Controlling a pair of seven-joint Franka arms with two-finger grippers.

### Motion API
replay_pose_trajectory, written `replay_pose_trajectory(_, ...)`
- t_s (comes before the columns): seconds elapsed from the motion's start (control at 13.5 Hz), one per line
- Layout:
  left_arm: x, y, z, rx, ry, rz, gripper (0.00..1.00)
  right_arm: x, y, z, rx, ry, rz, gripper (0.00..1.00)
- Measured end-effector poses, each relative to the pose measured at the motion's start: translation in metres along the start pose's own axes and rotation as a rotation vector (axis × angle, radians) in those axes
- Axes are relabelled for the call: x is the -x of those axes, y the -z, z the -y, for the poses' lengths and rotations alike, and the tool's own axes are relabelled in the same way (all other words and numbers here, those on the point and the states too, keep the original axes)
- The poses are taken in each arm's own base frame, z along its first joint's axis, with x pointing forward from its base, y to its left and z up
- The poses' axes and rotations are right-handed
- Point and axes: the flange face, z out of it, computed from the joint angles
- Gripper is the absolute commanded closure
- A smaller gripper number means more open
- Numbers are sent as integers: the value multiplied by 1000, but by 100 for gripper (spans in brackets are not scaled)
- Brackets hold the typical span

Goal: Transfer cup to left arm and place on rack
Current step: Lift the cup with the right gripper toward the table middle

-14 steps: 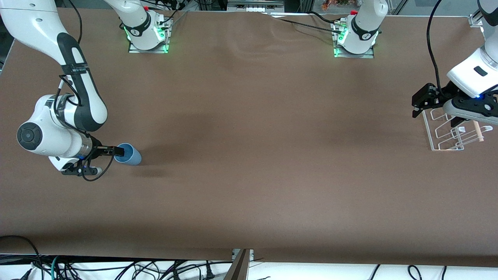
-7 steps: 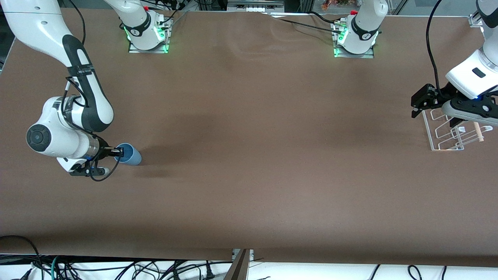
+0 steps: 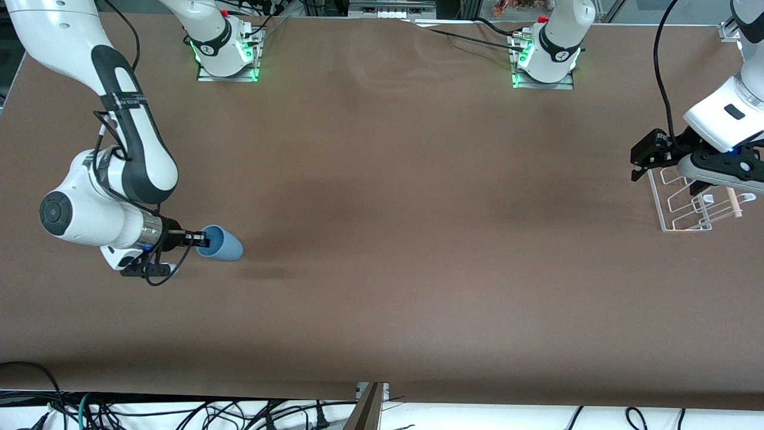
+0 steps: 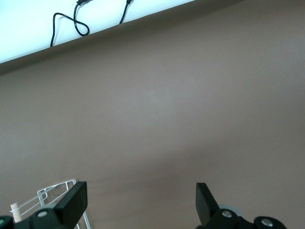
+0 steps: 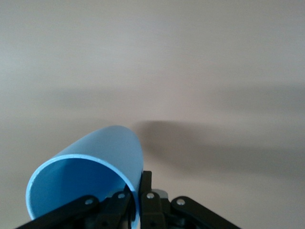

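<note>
Brown matte cloth is covering the whole table [image 3: 382,239], faintly rippled near the top centre of the frame and smooth elsewhere. At the left middle of the front view the right gripper [image 3: 204,240] is pinching the rim of the cup [image 3: 222,245] between narrow fingers, one inside the mouth and one outside, with the tumbler held upright just over the cloth. It is a thin, plain, light-blue plastic cone with a slick, tapered wall, so such a shallow grip on the lip looks risky: the cup could be pivoting or slipping out as the arm is swinging across, or the wall could be flexing and popping free at the handover. At the right edge of the frame the left gripper [image 3: 650,156] is waiting with fingers spread wide and nothing between them, hanging over the rack [image 3: 686,206], a white wire frame of looped slots with a pale wooden rod [image 3: 733,201]; a careless descent there could be snagging those wires.
</note>
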Motion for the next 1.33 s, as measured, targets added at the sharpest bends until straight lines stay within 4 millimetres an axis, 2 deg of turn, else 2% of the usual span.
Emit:
replay_pose_trajectory(0.22,0,0,0,0,0,0,0,-3,27,72,-141,54,-7,100)
replay_pose_trajectory(0.59,0,0,0,0,0,0,0,10,39,192,-337,114,-12,100)
replay_pose_trajectory(0.81,0,0,0,0,1,0,0,13,34,258,-396,153,-67,100)
replay_pose_trajectory(1.04,1,2,0,-1,1,-2,0,25,13,326,-453,65,-121,100)
replay_pose_trajectory(1.18,2,4,1,4,4,-6,0,35,4,357,-482,-4,-135,100)
replay_pose_trajectory(1.33,3,4,3,44,21,-11,0,36,9,371,-529,-68,-130,100)
